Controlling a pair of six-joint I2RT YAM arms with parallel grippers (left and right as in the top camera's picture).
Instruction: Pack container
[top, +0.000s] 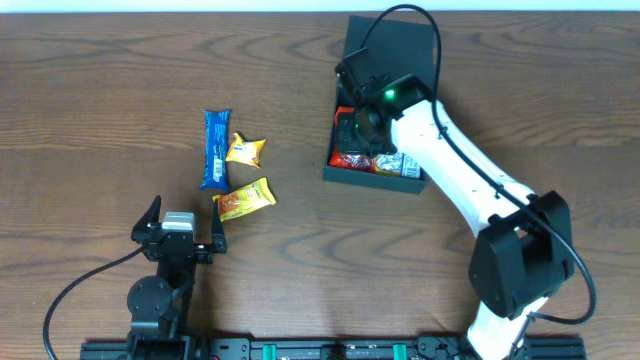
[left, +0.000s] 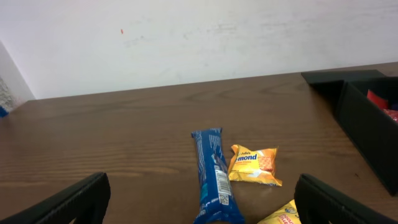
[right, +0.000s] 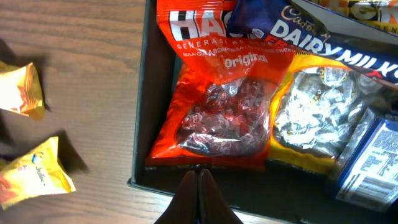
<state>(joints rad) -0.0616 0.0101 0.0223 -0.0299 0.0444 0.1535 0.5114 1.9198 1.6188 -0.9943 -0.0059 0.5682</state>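
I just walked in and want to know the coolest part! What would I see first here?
The dark container on the right side of the table stands out first. It is full of shiny snacks, the biggest a red candy bag, and the right gripper hovers shut over it. To its left a blue packet lies loose on the wood with one yellow packet beside it and another yellow packet nearer the robot.
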